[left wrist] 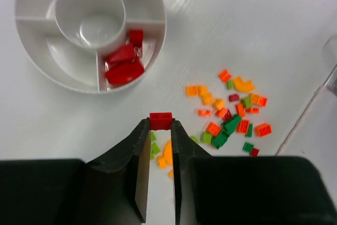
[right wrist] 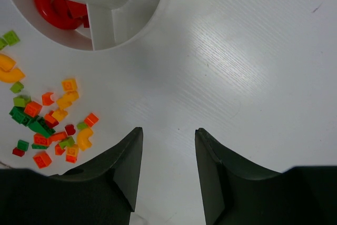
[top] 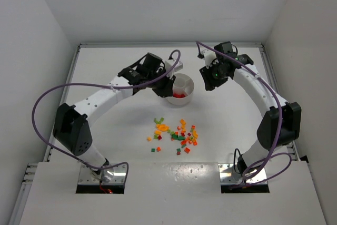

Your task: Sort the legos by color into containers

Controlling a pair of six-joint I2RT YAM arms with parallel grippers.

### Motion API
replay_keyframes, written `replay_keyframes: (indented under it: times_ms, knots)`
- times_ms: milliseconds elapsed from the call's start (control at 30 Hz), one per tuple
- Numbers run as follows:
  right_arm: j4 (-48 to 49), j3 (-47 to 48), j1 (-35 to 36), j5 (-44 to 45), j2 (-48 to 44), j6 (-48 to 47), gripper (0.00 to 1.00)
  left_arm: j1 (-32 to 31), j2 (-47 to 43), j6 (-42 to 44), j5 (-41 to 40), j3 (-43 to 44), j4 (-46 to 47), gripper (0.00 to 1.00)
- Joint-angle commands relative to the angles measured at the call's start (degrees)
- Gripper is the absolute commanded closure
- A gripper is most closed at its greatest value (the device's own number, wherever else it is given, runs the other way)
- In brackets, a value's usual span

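The left arm [top: 100,98] sweeps from lower left up to the dish [top: 192,85] at centre. Its left pincer [left wrist: 160,125] is nipped tight on a red brick [left wrist: 160,120] above the dish's left edge. The right arm [top: 258,85] arches up the right side. Its right pincer [right wrist: 167,133] is half parted and empty over bare tabletop [right wrist: 253,67]. Loose bricks [top: 176,134] lie below the dish.

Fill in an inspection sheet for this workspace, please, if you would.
Surface: white table, flat.
Job's things: divided white dish holds red legos in one compartment; mixed legos lie loose, apart from it.
Clutter: nothing seen.
Grippers: left gripper shut on a red brick; right gripper open, empty.
Cables: purple cables loop beside both arms.
Surroundings: white walls on three sides.
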Motion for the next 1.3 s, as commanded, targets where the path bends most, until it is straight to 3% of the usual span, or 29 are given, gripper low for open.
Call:
replay_keyframes:
  times_ms: [0,267,533,733,900,1267]
  knots:
    - [1.07,1.83,-0.10,-0.32,-1.34,0.06,0.55,0.46,2.48,-2.67,0.78,5.11,-0.22,0.84]
    - [1.07,1.83,-0.10,0.21,-1.87,0.06,0.55,-0.86,11.36,-3.37,-0.02,10.66,-0.22,0.82]
    - [1.07,0.69,-0.63,0.21,-2.92,0.06,0.55,-2.00,13.21,-3.90,-1.34,10.66,0.39,0.75]
    - [1.07,0.69,-0.63,0.21,-2.92,0.06,0.55,-2.00,14.96,-4.43,-2.39,12.42,0.92,0.75]
    - [1.07,0.69,-0.63,0.21,-2.92,0.06,0.55,-2.00,16.11,-4.96,-2.92,13.65,0.92,0.60]
    - [1.07,-0.46,-0.63,-2.42,-3.98,-1.61,0.55,-2.00,15.59,-4.43,-5.99,13.65,0.92,0.54]
